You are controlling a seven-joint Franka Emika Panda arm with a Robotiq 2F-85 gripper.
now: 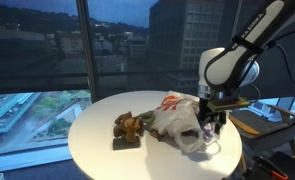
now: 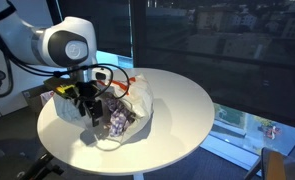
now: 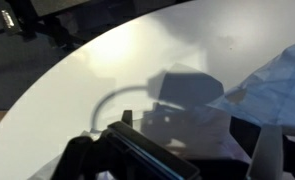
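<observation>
**Spread claw hangs at one end of a plastic bag**

Only one exterior view shows the brown plush toy [image 1: 127, 128]. It lies on the round white tabletop [image 1: 92, 140], just left of the crumpled plastic bag [image 1: 175, 115]. From the opposite side the toy cannot be made out, but purplish contents [image 2: 115, 121] show more plainly through the bag [image 2: 135, 98]. The wrist view shows neither toy nor contents. It shows bare tabletop [image 3: 107, 70], the claw's shadow [image 3: 182, 92] on it, and a corner of the bag [image 3: 279, 75] at the right edge.

The arm reaches in from the upper right of an exterior view and bends at a bulky white joint [image 1: 227, 68]. From there the wrist points straight down. The claw [image 1: 213, 118] hangs low over the tabletop, its fingers [image 3: 267, 155] spread apart with nothing between them.

The bag sits near the middle of the tabletop, and the claw [image 2: 90, 108] is at the end farthest from the toy. Whether a fingertip touches the plastic cannot be told.
</observation>
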